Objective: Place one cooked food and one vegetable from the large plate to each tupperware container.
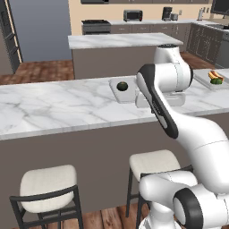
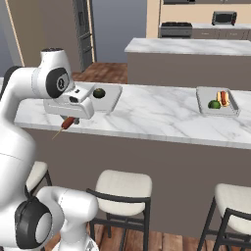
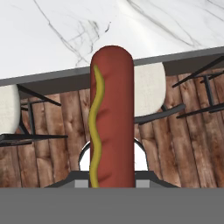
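Got the gripper (image 2: pixel 68 122) clamped tight on a corn dog (image 3: pixel 112 118): smooth reddish-brown cylinder, wavy mustard line, thin stick poking out low. My arm's folded over with the hand hanging just past the marble counter (image 2: pixel 157 117) edge, above the stools (image 2: pixel 122 188). Near tupperware tray (image 2: pixel 112 96) holds a dark green round veggie (image 2: pixel 99 92), can't tell which kind. The far tray (image 2: pixel 217 102) has another green one plus a hot dog. Plenty of bare marble between them.
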You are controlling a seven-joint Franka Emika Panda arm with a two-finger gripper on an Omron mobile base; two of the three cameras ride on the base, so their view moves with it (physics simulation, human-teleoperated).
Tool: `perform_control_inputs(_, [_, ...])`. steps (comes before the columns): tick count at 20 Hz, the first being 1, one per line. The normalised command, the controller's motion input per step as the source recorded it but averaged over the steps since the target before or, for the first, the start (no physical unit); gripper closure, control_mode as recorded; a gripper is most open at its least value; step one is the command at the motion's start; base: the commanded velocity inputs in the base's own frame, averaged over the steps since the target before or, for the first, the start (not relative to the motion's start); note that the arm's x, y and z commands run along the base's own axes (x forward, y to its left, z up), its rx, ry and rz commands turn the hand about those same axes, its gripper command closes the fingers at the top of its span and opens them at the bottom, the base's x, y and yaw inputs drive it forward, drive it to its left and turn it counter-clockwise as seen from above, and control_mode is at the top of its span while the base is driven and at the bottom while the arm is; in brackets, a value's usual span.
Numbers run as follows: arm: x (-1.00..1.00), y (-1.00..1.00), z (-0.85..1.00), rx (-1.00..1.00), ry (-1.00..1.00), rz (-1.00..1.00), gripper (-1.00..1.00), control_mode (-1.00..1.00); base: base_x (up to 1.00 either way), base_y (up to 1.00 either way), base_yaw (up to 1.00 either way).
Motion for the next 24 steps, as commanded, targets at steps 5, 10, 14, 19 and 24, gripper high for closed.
perform_control_inputs(5, [0.00, 0.03, 0.00, 0.00, -0.01, 0.00, 1.00, -1.00, 0.00, 0.00, 0.00])
perform_control_inputs(10, [0.63, 0.17, 0.29, -0.04, -0.04, 0.00, 1.00, -1.00, 0.00, 0.00, 0.00])
perform_control_inputs(14, [0.63, -0.08, 0.83, 0.20, -0.06, 0.00, 1.00, -1.00, 0.00, 0.00, 0.00])
perform_control_inputs(19, [0.93, -0.01, 0.31, 0.04, 0.05, 0.04, 1.00, -1.00, 0.00, 0.00, 0.00])
perform_control_inputs(24, [1.00, 0.00, -0.11, 0.00, 0.05, 0.13, 1.00, -1.00, 0.00, 0.00, 0.00])
